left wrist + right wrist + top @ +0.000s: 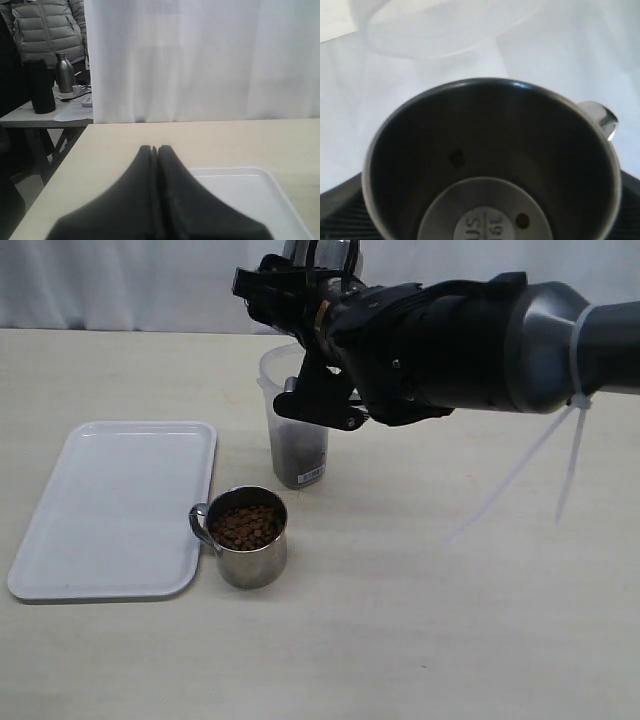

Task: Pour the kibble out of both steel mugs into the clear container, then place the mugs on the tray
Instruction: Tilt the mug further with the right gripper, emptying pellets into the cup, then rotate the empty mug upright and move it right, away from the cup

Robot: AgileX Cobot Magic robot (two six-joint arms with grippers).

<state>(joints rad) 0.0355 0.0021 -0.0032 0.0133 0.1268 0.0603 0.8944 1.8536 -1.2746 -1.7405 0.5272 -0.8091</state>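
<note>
While the held mug (490,165) hangs tipped at the clear container (298,445), my right fingers (340,220) stand wide around its body. Its mouth faces the container's rim (420,40), so its long axis lies well over from upright. The right wrist view looks straight into it. It is nearly bare inside, with two dark specks on the wall and floor that I take for stray pellets.

The container stands upright on the counter (450,620) with a dark layer of kibble (298,462) in its bottom. My left fingers (140,190) are pressed together with nothing between them, high over the counter at a corner of the tray (250,195).

I judge this pour as good as done, so the next move turns on the tray (110,510). In the exterior view it lies to the left of the right fingers, well apart. The full mug (250,558) stands upright between them, just beside the tray's near right corner, handle toward the tray. The left arm looks nearer to both.

My count is two steel mugs, one held and one brimming with kibble (246,525), one container and one tray with nothing on it.
</note>
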